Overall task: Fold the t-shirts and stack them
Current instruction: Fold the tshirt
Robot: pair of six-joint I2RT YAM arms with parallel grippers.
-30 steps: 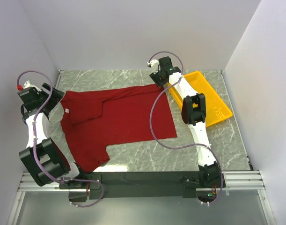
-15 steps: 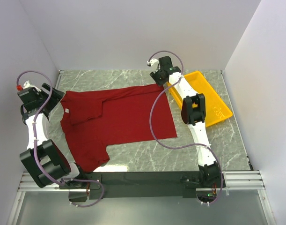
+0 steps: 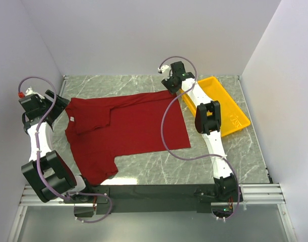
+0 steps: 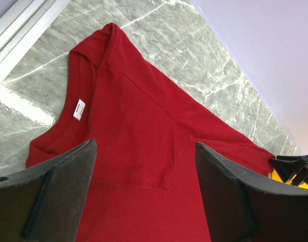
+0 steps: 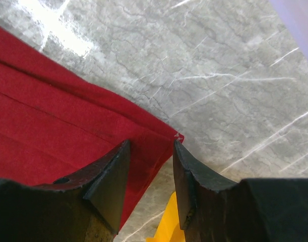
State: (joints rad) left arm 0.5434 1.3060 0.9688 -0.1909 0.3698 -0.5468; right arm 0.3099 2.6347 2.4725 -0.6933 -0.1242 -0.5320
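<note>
One dark red t-shirt [image 3: 126, 126] was spread flat on the marble table [image 3: 214, 151], beside the yellow tray [image 3: 229, 103]. Its far hem corner [image 5: 166, 137] was straddled by the right gripper [image 5: 151, 146], jaws parted, apparently so a fold could be begun; the left gripper [image 4: 143, 151] was held wide open and empty over the collar [image 4: 63, 123].

Dark red t-shirt [image 3: 126, 128] lies spread on the table [image 3: 234, 156] beside a yellow tray [image 3: 232, 108].

Nothing legible; the neck label [image 4: 79, 109] on the t-shirt [image 4: 143, 136] is too small.
</note>
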